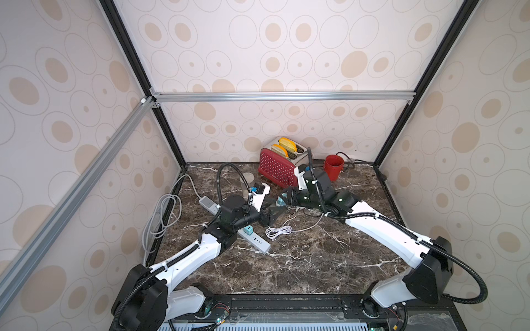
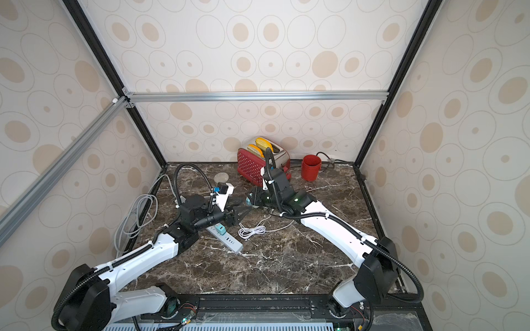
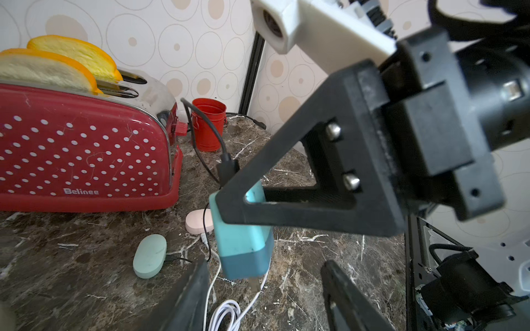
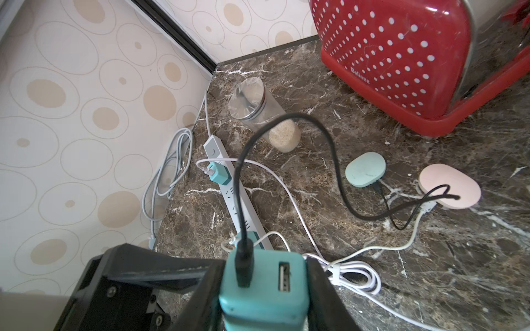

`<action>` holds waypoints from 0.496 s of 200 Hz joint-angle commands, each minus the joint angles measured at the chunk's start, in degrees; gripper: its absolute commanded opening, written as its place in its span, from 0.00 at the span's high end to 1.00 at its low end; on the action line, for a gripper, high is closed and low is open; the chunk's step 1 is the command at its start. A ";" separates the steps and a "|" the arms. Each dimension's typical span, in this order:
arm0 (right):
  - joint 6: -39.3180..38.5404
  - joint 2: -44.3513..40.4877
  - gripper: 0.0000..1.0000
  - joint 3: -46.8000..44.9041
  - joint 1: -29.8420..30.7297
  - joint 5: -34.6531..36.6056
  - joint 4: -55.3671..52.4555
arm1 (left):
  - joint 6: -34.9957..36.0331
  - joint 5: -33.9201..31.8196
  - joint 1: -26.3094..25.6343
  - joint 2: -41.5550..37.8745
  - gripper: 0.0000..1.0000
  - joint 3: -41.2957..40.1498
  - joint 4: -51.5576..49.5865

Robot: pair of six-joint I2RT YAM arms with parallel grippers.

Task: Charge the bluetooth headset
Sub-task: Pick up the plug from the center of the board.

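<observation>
Teal charger block (image 4: 269, 298) sits closest, pinched on both sides by the R gripper (image 4: 265, 266), w/ a black lead (image 4: 238, 200) plugged into one of its two USB ports. L gripper (image 3: 265, 266) is at the block's dark plug end, jaws spread wide either side of it. Whether one finger brushes the block is hard to tell from this angle.

Headset: two smooth oval cases lying flat on the marble counter (image 4: 315, 200). Mint case (image 4: 365, 169) has a black plug in its edge. Pink case (image 4: 448, 186) has a white cable (image 4: 355, 269) in its edge. Both rest on the counter below the R gripper, well apart from its tips, on its toaster side. They lie near each other, not touching. Red dotted toaster (image 4: 401, 57) stands beyond them. Power strip (image 4: 228, 195) lies ahead of the R gripper, w/ a second teal charger (image 4: 218, 173) plugged into it.
</observation>
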 commanded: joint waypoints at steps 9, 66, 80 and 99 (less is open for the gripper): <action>1.03 -1.23 0.67 -0.74 0.27 -1.53 3.37 | 0.74 -1.57 -0.21 1.05 0.41 3.20 -0.59; 1.36 -0.53 0.67 -1.07 1.28 -2.41 5.80 | 1.75 -2.26 -0.21 3.76 0.56 7.20 -3.70; 1.44 -0.51 0.67 -1.25 1.34 -2.44 5.93 | 1.81 -2.25 -0.21 3.43 0.57 7.10 -2.81; 1.29 -0.81 0.66 -2.03 1.33 -3.19 7.28 | 2.34 -2.23 -0.26 3.67 0.70 7.89 -3.97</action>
